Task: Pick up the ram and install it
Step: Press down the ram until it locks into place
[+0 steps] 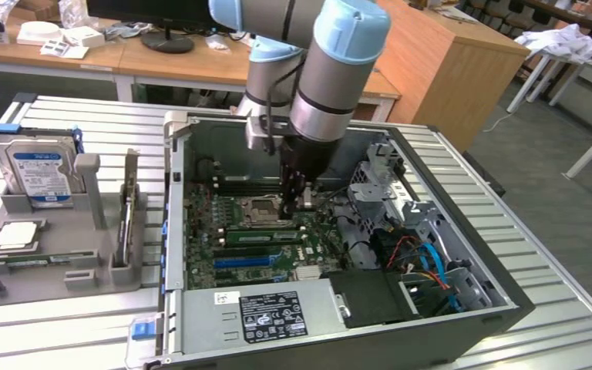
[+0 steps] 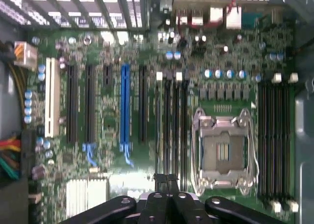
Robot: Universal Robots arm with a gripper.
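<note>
So the arm is reaching down into the open PC case (image 1: 461,308), which sits on the slatted tabletop (image 1: 49,339). The fingers (image 2: 159,184) are pressed together with no gap between the tips. The gripper (image 1: 304,204) hangs low over the motherboard (image 1: 198,258), around the middle of the exterior view and just to the right of the CPU socket (image 1: 258,206).

The ram (image 1: 260,233) looks to me like the thin green strip standing on edge in the bank of memory slots just below the socket (that's my read, it's a skinny sliver from this angle). Its long axis runs left to right across the frame, along the slots, rising slightly toward the right. The fingers are just above its right-hand end, so the stick stretches away to the left and a bit below them. I can't tell whether they're touching it or sitting a hair above it.

In the wrist view the closed tips line up with the dark slots (image 2: 171,130) next to the socket.

Over at the left of the exterior view, the grey tray (image 1: 59,274) holds the blue-labelled hard drive (image 1: 37,173), well away from the gripper.
</note>
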